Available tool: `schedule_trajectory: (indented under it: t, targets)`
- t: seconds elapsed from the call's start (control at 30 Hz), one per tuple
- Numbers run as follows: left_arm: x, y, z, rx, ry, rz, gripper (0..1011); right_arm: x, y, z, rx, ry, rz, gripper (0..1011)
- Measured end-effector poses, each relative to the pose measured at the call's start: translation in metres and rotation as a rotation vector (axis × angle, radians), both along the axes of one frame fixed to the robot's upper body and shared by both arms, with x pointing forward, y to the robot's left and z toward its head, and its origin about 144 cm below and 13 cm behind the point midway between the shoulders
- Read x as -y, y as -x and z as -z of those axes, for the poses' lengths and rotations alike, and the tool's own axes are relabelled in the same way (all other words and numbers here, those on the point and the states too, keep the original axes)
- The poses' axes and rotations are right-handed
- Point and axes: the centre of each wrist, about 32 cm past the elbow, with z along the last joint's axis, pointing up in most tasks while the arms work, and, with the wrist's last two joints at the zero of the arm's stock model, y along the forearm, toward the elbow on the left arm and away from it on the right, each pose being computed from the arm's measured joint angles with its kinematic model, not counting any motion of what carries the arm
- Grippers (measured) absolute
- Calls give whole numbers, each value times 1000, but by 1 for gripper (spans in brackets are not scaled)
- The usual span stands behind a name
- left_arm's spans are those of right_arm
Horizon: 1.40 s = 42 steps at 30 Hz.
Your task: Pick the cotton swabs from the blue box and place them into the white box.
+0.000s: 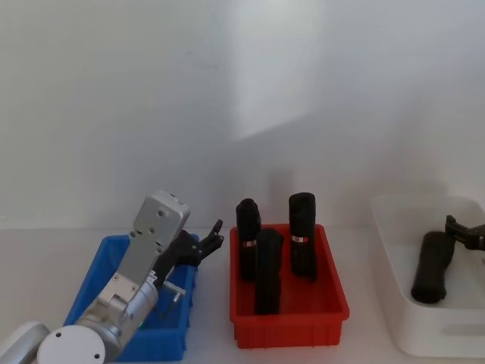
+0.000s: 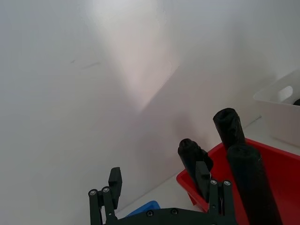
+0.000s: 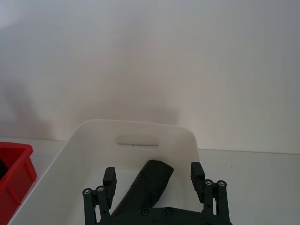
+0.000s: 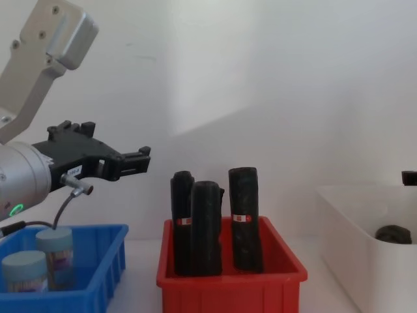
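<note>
Two cotton swabs tubs (image 4: 55,253) (image 4: 25,274) with pale blue lids stand in the blue box (image 4: 98,261) at the left. My left gripper (image 4: 142,160) hovers open and empty above that box's right side, pointing toward the red bin; it also shows in the head view (image 1: 214,236) and in its own wrist view (image 2: 159,180). The arm covers much of the blue box (image 1: 89,284) from above. The white box (image 1: 394,220) sits at the far right. My right gripper (image 3: 153,174) is open over it, just above a black roll (image 3: 150,185) lying inside.
A red bin (image 1: 288,322) with three upright black rolls (image 1: 301,235) stands between the blue and white boxes. A white wall rises close behind the table. Bare table strips separate the bins.
</note>
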Motion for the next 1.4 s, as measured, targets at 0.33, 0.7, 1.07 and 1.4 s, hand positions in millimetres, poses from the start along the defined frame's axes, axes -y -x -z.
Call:
schedule_trajectory:
  t: [0.33, 0.7, 1.07, 1.4]
  targets:
    - [-31, -6, 4, -80, -71, -93, 1004, 0, 0, 0, 0, 0, 1, 1002]
    - [-61, -7, 13, -191, -136, -132, 1004, 0, 0, 0, -1, 0, 1, 1002]
    - [-79, -7, 12, -254, -165, -113, 1004, 0, 0, 0, -1, 0, 1, 1002]
    - [-93, -8, 9, -300, -172, -88, 1004, 0, 0, 0, 0, 0, 1, 1002]
